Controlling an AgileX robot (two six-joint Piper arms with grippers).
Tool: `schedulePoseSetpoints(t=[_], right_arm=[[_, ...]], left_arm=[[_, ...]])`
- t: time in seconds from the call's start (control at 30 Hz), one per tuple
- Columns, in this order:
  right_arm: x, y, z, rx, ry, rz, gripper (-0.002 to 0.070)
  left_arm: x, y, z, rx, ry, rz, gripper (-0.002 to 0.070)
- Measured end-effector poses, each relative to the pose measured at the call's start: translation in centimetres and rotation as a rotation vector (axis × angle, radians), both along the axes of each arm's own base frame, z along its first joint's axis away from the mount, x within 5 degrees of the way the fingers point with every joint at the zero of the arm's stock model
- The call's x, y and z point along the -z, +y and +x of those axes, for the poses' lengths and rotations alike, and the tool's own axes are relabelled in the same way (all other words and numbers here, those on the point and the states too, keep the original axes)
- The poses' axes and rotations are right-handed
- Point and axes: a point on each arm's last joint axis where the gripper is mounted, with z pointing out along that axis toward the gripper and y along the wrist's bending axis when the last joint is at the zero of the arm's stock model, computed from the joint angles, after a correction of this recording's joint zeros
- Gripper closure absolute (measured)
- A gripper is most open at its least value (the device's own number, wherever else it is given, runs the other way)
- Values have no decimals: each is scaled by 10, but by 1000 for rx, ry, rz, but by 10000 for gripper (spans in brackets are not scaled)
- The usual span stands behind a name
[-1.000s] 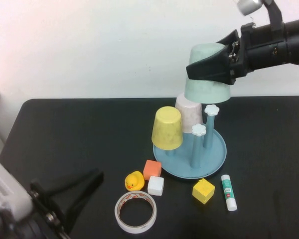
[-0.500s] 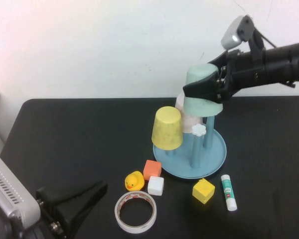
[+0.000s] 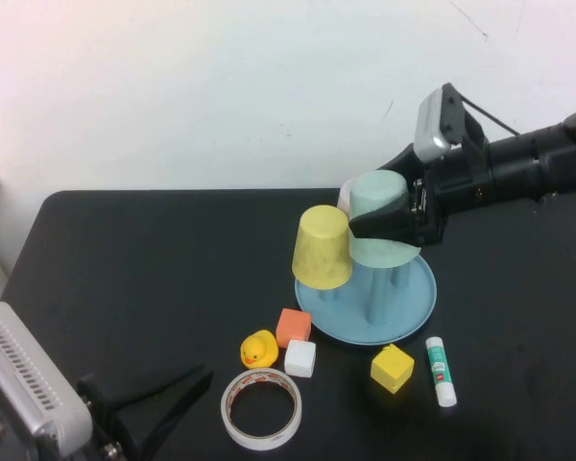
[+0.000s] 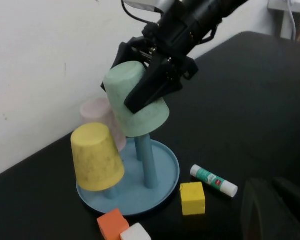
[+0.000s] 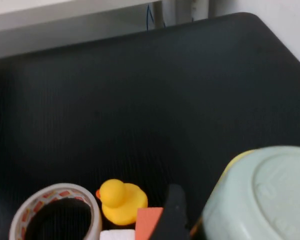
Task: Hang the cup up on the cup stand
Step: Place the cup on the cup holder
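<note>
The mint-green cup (image 3: pixel 376 204) is upside down, tilted, over the right-hand pegs of the light blue cup stand (image 3: pixel 415 305). My right gripper (image 3: pixel 396 224) is wide open around the cup's side, one dark finger (image 3: pixel 384 226) across its wall. The left wrist view shows the cup (image 4: pixel 124 92) in the right gripper (image 4: pixel 151 90), its rim above a blue peg (image 4: pixel 148 162) of the stand (image 4: pixel 166 186). In the right wrist view the cup's base (image 5: pixel 270 195) fills the corner beside a finger (image 5: pixel 173 214). My left gripper (image 3: pixel 158 401) is shut and empty at the table's front left.
A yellow cup (image 3: pixel 322 247) and a pinkish-white cup (image 3: pixel 347 196) hang upside down on the stand. In front lie a rubber duck (image 3: pixel 259 349), orange cube (image 3: pixel 293 327), white cube (image 3: pixel 300 358), yellow cube (image 3: pixel 392 368), glue stick (image 3: pixel 441 371) and tape roll (image 3: pixel 260 408).
My right gripper has brought the mint cup down from above the stand onto the pegs, hiding the white flower caps. The left arm has shifted slightly.
</note>
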Motion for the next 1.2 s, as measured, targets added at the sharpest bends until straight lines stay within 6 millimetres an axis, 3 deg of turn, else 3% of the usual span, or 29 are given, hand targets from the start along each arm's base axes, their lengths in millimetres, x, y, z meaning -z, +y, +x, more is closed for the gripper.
schedulePoseSetpoints(t=[0.27, 0.37, 0.77, 0.83, 0.9, 1.2], right_arm=[[22, 0, 5, -5, -4, -28, 85], [31, -1, 8, 20, 5, -45, 52], [38, -5, 4, 58, 146, -119, 36], [33, -8, 1, 73, 190, -156, 74], [23, -11, -2, 89, 212, -194, 155], [-67, -33, -37, 72, 167, -282, 145]], left_arm=[[2, 0, -1, 12, 8, 18, 675], [2, 0, -1, 13, 7, 19, 675], [12, -2, -8, 79, 92, 98, 675], [14, -1, -10, 96, 116, 114, 675], [13, 1, -13, 100, 132, 102, 675], [-3, 42, -48, 87, 64, 28, 675]])
